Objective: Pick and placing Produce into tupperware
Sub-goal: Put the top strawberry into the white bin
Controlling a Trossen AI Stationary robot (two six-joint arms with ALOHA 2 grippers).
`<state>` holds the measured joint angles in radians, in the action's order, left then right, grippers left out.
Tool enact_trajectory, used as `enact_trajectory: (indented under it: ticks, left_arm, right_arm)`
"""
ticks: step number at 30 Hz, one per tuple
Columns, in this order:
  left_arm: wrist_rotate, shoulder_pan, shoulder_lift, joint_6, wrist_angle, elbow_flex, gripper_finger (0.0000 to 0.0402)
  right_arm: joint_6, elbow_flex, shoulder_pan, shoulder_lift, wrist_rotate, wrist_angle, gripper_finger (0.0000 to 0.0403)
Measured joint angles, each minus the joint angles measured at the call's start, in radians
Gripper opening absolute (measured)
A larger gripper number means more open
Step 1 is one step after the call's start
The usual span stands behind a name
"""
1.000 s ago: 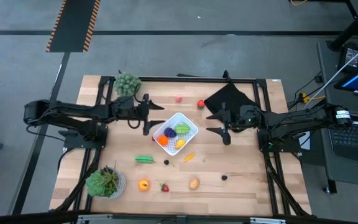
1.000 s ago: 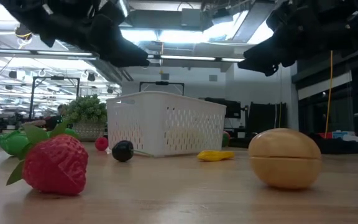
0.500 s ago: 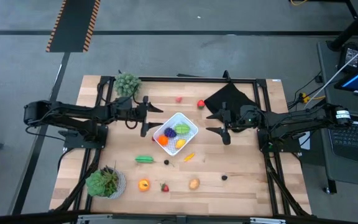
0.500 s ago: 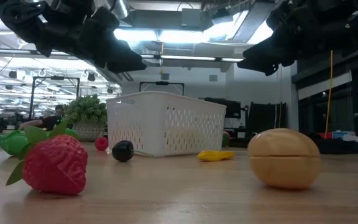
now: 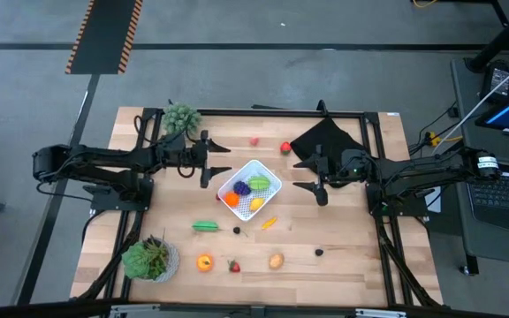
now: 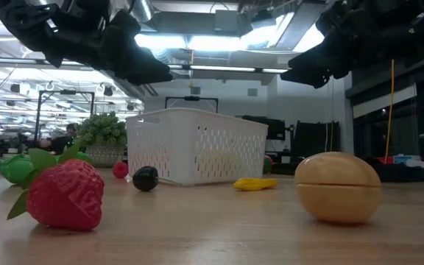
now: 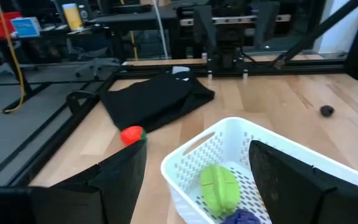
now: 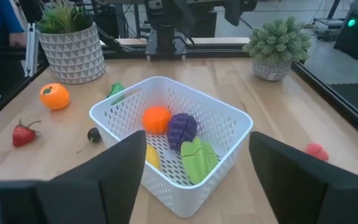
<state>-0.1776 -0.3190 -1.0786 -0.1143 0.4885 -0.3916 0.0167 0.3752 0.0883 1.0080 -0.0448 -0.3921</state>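
The tupperware [image 5: 251, 188] stands near the middle of the table [image 5: 343, 265] and serves as the reference point below. It contains an orange piece [image 8: 157, 119], a purple piece [image 8: 181, 129], a green leafy piece [image 8: 199, 159] and a yellow piece [image 8: 150, 155].

The left gripper [image 5: 205, 162] hovers just beside the tupperware on its left, fingers [image 7: 104, 186] spread, holding nothing. The right gripper [image 5: 318, 179] hovers on the opposite side of the tupperware, a little farther off, fingers [image 8: 309, 186] spread, also empty.

Loose produce around the tupperware:
- Far side: a pink piece [image 5: 254, 140] and a red piece [image 5: 284, 147], next to a black cloth [image 5: 327, 140].
- Near side: a yellow-orange strip [image 5: 269, 223], a green piece [image 5: 206, 226] and a small dark berry [image 5: 236, 230].
- Nearer the table's front edge: an orange fruit [image 5: 204, 261], a strawberry [image 6: 65, 193], a tan piece [image 6: 337, 187] and a second dark berry [image 5: 319, 251].

Two potted plants stand on the left gripper's side: one [image 5: 181, 117] at the far corner, one [image 5: 149, 259] at the near corner. Nothing lies between either gripper and the tupperware.
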Motion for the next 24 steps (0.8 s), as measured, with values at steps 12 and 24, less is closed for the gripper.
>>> enact_trajectory:
  ticks: [12,24]
  left_arm:
    - [-0.002,-0.090,0.000,-0.001,0.000,0.000,0.0275]
    - [-0.097,-0.140,0.000,-0.001,-0.001,0.000,0.0275]
  right_arm:
    - [-0.030,0.062,0.030,0.000,0.080,0.065,0.0303]
    - [-0.241,0.354,0.221,0.137,0.143,0.452,0.0303]
